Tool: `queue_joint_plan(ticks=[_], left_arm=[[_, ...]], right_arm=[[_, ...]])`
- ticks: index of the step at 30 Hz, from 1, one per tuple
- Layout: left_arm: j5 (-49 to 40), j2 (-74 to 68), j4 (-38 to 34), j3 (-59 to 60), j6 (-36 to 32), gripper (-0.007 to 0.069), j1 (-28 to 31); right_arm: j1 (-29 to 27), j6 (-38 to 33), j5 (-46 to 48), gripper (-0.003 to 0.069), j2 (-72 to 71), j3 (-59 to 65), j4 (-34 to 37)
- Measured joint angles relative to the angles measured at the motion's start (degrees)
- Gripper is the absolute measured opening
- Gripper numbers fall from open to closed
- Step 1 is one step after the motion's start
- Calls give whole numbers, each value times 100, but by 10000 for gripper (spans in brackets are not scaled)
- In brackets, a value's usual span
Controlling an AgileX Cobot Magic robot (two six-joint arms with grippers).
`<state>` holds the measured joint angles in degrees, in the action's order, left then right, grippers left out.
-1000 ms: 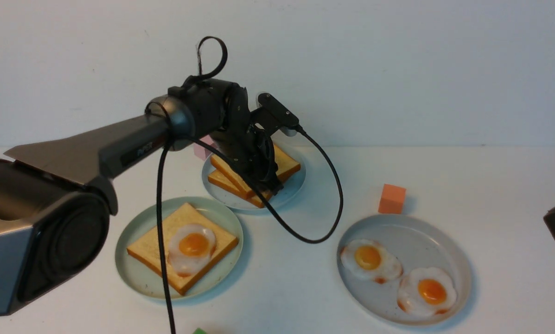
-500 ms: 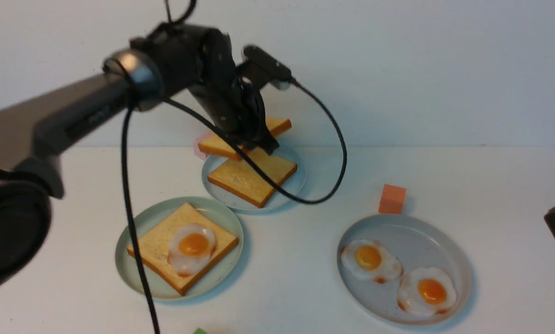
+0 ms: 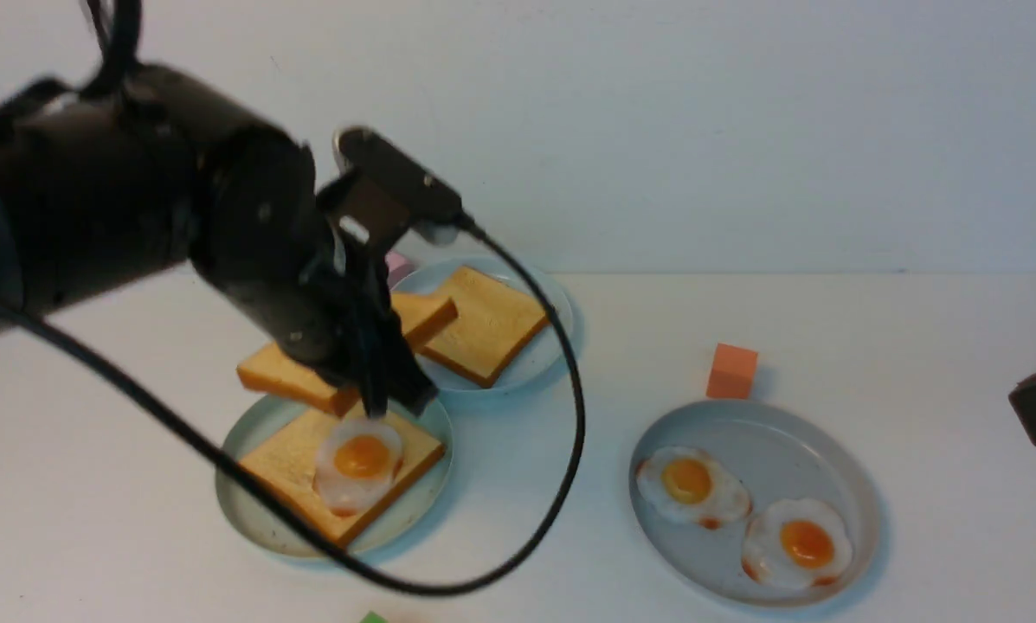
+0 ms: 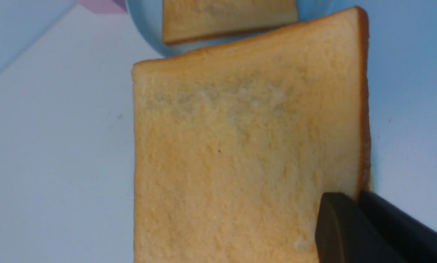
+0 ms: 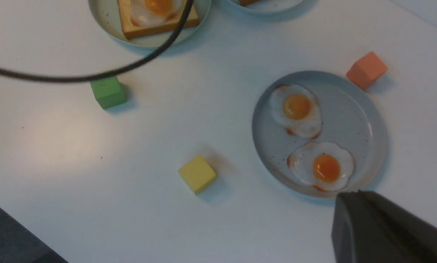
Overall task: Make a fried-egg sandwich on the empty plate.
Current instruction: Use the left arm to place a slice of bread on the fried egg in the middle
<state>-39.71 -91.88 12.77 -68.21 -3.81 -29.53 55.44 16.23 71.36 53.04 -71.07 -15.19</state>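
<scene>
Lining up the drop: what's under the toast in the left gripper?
Mint-green plate holding toast topped by a fried egg. That toast's rear corner and the plate's far rim are hidden.

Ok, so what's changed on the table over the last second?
The left gripper closed on the top toast slice of the stack on the bluish-grey plate, lifted it and carried it toward the robot; it now hangs over the egg and toast on the mint-green plate. The remaining slice stayed on the far plate; the wide grey plate, its two eggs and the orange cube haven't moved.
</scene>
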Motion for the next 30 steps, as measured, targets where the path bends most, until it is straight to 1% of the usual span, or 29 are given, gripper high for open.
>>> queue_joint_plan(ticks=[1,3,4,6,9,14,21,30], left_arm=[[288,-12,181,356,219,9,-16],[423,-39,278,518,345,9,-16],[660,-120,529,754,611,9,-16],[828,-214,829,838,853,9,-16],[1038,-370,1058,840,1068,9,-16],[1063,-591,1049,843,1095,9,-16],[941,-635,957,843,744,6,-76],[942,-635,895,843,717,6,-83]], right_arm=[[0,0,-13,22,0,0,47],[0,0,-29,22,0,0,81],[0,0,-48,23,0,0,115],[0,0,-62,24,0,0,140],[0,0,-73,24,0,0,159],[0,0,-97,26,0,0,174],[0,0,-101,32,0,0,180],[0,0,-162,32,0,0,126]])
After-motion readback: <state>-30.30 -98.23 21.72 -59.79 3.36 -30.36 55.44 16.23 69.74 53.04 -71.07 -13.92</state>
